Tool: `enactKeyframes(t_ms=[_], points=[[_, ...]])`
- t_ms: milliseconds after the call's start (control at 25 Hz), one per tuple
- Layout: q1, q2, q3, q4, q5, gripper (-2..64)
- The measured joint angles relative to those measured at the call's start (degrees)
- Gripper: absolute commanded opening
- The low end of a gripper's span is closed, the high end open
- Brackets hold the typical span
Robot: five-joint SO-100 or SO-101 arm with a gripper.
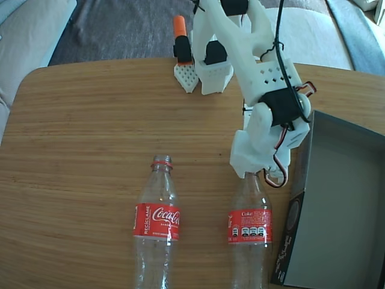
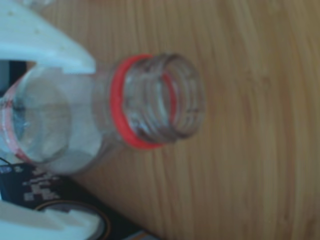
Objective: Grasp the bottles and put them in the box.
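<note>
In the fixed view, we see both bottles lying on the table (image 1: 78, 138), none boxed yet. The left bottle (image 1: 156, 223) sits untouched at seven o'clock. At five o'clock, our gripper (image 2: 65, 140) straddles the right bottle (image 1: 249, 226) at its shoulder; it is not clamped. The box (image 1: 343, 198) waits empty at four o'clock.

the fixed view looks steeply down on the worktop (image 1: 84, 138) from the front; the wrist view sits close above one bottle (image 2: 100, 115), shared by both (image 1: 249, 226).
</note>
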Motion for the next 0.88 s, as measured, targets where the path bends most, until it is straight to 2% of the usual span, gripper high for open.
enactKeyframes(t_ms=[200,560,880], points=[[0.9,0.0,3.1,-2.8,0.0,34.1],[1.6,0.0,6.5,-3.6,0.0,34.6],[0.6,0.0,9.8,-9.9,0.0,34.1]])
